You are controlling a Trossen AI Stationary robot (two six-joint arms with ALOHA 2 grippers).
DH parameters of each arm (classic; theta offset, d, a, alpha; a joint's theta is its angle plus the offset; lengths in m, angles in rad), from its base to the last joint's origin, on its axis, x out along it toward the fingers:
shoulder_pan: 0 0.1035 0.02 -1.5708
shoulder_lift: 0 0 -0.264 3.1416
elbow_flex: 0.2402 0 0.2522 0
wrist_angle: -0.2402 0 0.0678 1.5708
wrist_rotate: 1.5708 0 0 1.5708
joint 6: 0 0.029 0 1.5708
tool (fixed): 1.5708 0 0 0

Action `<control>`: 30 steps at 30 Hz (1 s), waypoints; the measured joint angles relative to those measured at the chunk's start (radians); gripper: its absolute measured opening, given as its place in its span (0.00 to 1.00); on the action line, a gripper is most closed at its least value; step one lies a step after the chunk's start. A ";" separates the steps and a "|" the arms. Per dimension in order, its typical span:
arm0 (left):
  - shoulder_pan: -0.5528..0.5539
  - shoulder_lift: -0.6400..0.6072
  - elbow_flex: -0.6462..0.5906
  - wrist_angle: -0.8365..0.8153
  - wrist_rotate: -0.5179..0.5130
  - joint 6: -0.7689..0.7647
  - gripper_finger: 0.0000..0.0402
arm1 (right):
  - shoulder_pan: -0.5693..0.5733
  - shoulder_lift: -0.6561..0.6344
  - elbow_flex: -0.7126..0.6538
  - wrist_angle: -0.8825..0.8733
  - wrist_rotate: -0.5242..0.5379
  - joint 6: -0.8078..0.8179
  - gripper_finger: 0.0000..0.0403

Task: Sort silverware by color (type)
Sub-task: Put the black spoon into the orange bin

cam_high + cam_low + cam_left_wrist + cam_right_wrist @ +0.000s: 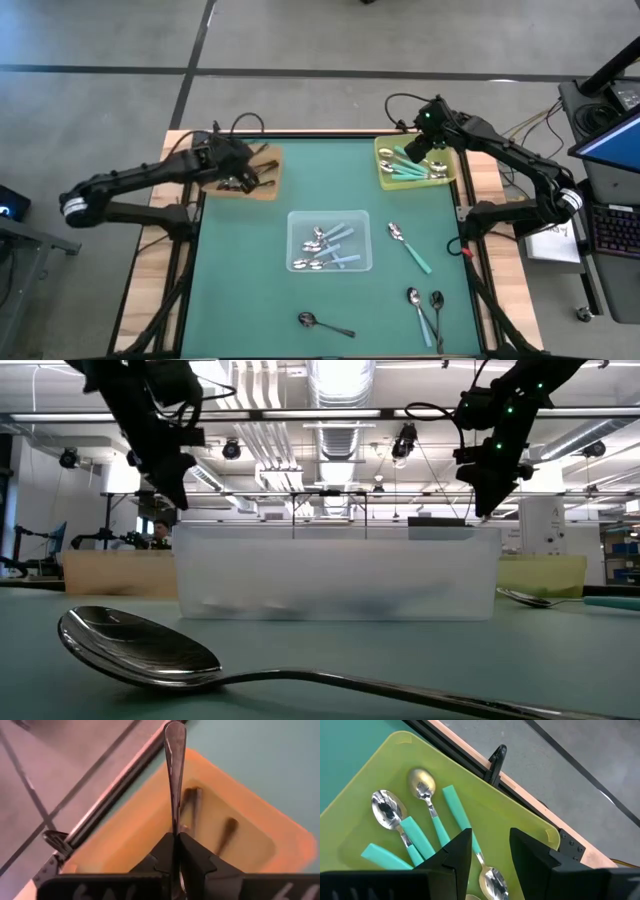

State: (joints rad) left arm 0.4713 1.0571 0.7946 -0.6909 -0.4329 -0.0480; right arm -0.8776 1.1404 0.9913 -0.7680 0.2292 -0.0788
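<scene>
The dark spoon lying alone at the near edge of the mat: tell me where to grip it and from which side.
Grip the dark spoon on its thin handle, just behind the bowl, coming straight down from above with the fingers across the handle. It lies flat with open mat all round, and the bowl looks too wide and rounded to pinch well. The left gripper already holds a spoon.

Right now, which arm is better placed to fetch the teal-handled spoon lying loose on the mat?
Probably the right. Its gripper hangs open and empty over the yellow-green tray, on the side of the teal-handled spoon. The left gripper is over the brown tray, shut on a dark spoon.
</scene>
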 joint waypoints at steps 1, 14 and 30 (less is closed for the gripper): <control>0.017 0.007 -0.006 0.018 -0.001 0.008 0.02 | 0.000 0.000 0.000 0.000 0.000 0.000 0.31; 0.073 0.075 0.033 0.018 0.001 0.031 0.27 | 0.000 0.000 0.000 0.000 0.000 0.000 0.31; -0.616 0.210 0.046 0.238 0.169 -0.275 0.30 | 0.000 0.000 0.000 0.000 0.000 0.000 0.31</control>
State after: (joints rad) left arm -0.1448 1.2673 0.8410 -0.4530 -0.2642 -0.3227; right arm -0.8776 1.1404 0.9916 -0.7677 0.2295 -0.0788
